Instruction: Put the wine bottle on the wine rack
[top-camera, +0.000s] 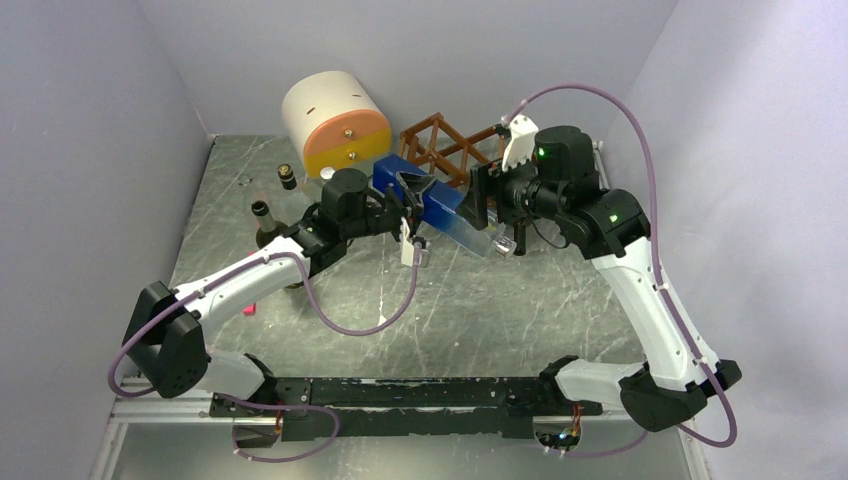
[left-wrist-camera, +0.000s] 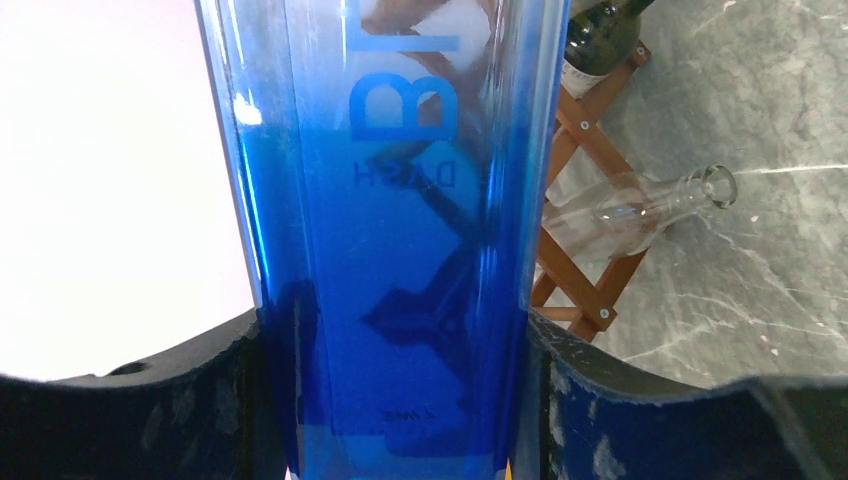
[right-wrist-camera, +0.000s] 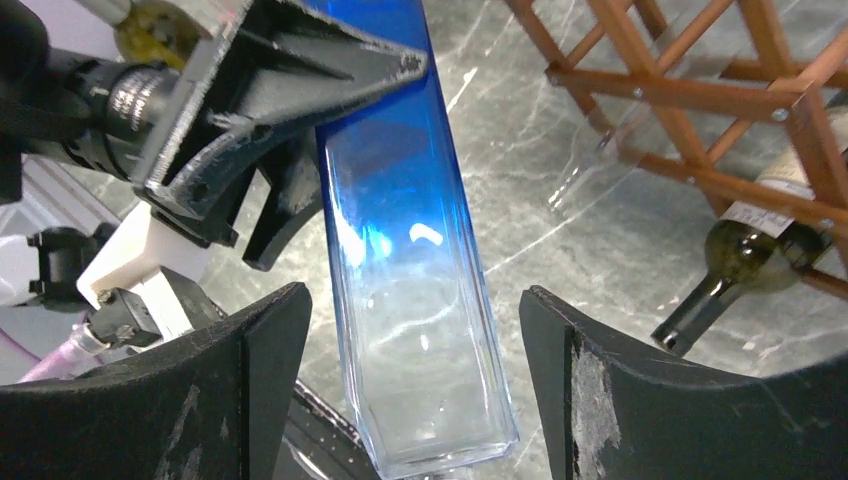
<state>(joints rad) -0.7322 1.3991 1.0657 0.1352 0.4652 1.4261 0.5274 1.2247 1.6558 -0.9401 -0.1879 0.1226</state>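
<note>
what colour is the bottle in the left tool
Bottle: blue fading to clear at one end; best in right wrist view.

Five bottles (top-camera: 262, 215) (one blue bottle (top-camera: 445, 205)), one wine rack (top-camera: 442, 150), one drawer unit (top-camera: 335, 122).

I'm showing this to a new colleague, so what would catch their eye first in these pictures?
The blue bottle at the table's centre, gripped by the left gripper, with the right gripper open around its clear end. Just behind it, the wooden rack holds a clear bottle and a green bottle.
</note>
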